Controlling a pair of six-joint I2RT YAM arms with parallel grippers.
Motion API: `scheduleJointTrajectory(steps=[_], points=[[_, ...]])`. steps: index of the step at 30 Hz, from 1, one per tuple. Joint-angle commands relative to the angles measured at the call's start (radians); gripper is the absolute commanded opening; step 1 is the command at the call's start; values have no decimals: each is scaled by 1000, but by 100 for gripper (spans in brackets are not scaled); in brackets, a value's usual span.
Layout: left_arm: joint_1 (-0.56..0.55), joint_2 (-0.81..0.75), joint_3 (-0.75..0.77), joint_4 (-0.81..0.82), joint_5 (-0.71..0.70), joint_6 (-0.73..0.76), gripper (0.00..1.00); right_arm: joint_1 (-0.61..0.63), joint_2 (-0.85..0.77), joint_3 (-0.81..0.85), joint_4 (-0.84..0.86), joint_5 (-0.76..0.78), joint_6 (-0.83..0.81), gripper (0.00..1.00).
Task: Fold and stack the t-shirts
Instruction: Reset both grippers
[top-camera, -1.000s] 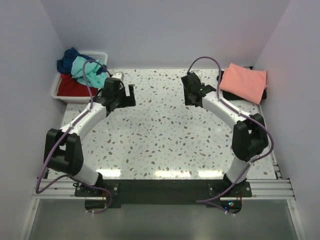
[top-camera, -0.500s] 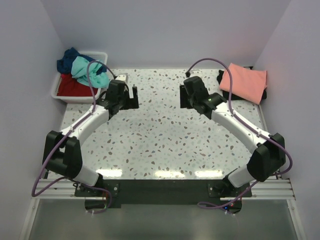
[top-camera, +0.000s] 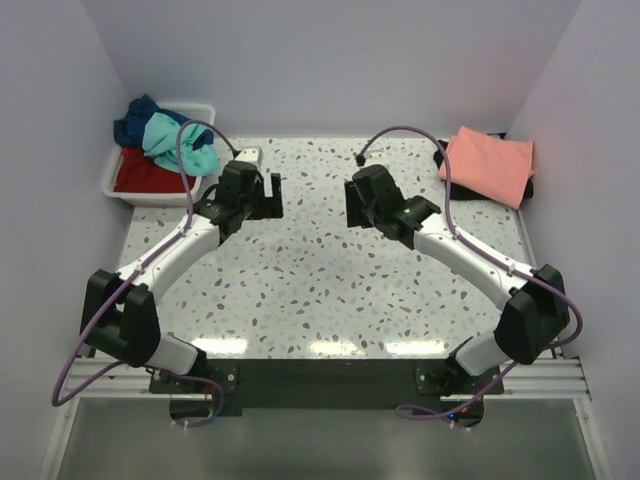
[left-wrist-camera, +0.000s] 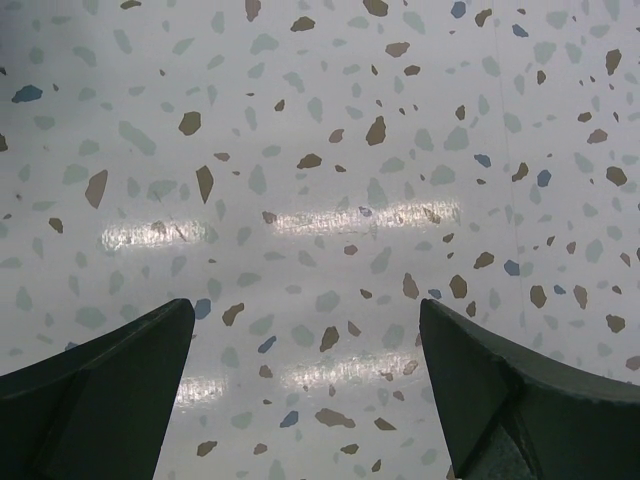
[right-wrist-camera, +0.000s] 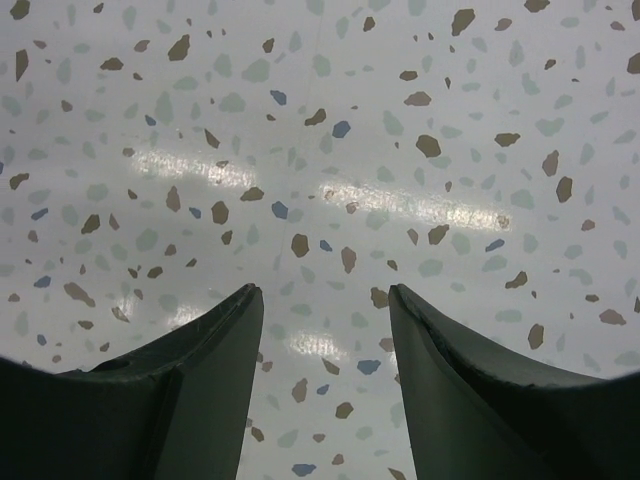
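A folded salmon-pink t-shirt (top-camera: 488, 164) lies at the table's back right corner on top of a black one (top-camera: 446, 186) whose edge shows beneath. Teal (top-camera: 172, 140), navy blue (top-camera: 135, 122) and red (top-camera: 142, 172) t-shirts are heaped in the white bin at the back left. My left gripper (top-camera: 268, 196) is open over bare tabletop near the table's back middle; its wrist view shows two wide-apart fingers (left-wrist-camera: 100, 385) with nothing between. My right gripper (top-camera: 352, 204) faces it, open too, with only speckled table between its fingers (right-wrist-camera: 190, 385).
The white plastic bin (top-camera: 110, 180) stands against the left wall at the back. Walls close in the table on the left, back and right. The speckled tabletop (top-camera: 300, 280) stretches between the two arms, whose purple cables arc above them.
Both grippers have moved toward the table's middle: the left one rightward, the right one leftward away from the pink shirt. The right arm's elbow swung down and out to the right.
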Motion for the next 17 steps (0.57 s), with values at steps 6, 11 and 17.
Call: scheduleJointTrajectory(steps=[6,11,17], points=[[-7,-78,-26,12,-34,-3,100,60,15,55,49,37,20,57],[-7,-87,-34,12,-37,-1,100,69,29,80,50,49,11,57],[-7,-91,-34,11,-41,6,100,77,41,101,50,60,-6,58]])
